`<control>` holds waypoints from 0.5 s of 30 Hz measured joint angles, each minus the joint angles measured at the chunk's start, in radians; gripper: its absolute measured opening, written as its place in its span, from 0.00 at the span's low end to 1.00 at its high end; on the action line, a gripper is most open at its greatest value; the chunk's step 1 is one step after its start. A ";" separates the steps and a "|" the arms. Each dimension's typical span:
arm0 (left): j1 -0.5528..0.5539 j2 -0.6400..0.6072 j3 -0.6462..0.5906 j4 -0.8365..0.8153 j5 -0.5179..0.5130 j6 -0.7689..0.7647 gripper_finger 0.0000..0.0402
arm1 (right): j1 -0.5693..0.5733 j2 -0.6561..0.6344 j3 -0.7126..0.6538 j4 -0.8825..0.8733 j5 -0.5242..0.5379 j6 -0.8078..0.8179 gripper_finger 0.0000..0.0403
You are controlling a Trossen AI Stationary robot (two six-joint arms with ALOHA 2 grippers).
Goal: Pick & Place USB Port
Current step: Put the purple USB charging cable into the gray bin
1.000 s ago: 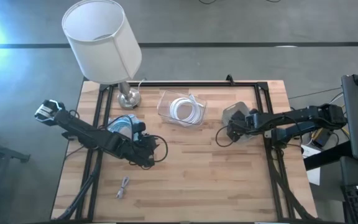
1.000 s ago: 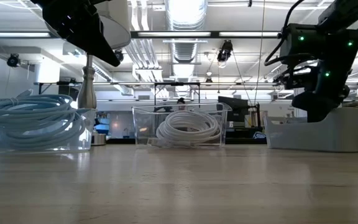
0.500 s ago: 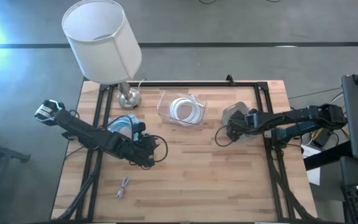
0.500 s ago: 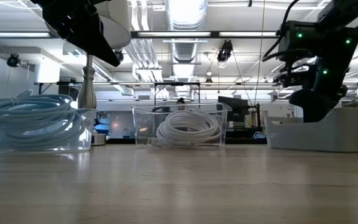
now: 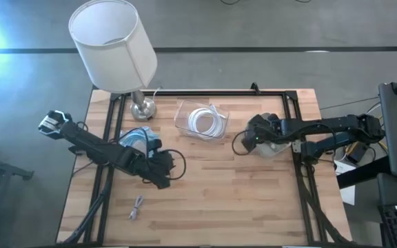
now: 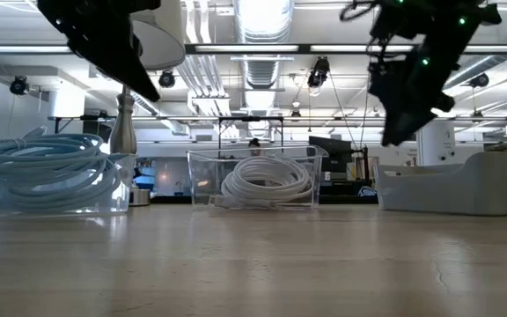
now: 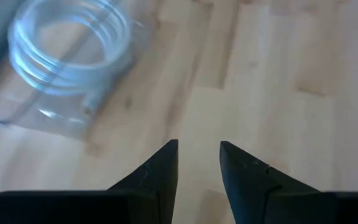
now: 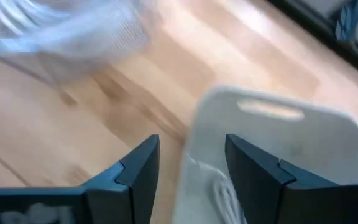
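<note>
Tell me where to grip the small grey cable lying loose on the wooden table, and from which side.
Grip the small grey cable at mid-length, coming straight down from above. It lies flat and nearly straight on the wooden table, so the fingers should probably close across its thin width. The left gripper is nearest, open.

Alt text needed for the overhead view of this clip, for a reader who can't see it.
Two dark arms reach over a wooden table: the right end effector, open, hangs at a grey bin, and the left end effector hovers near the middle. A clear tray of white cable, a lamp and a small loose cable also sit there.
</note>
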 joint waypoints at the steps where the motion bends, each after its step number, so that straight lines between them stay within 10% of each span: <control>1: -0.001 0.000 0.000 -0.004 0.017 -0.015 0.30 | 0.003 0.000 0.012 0.019 0.001 -0.009 0.44; 15: -0.098 0.009 0.000 -0.109 0.240 -0.341 0.30 | 0.093 0.000 0.034 0.431 -0.004 -0.218 0.42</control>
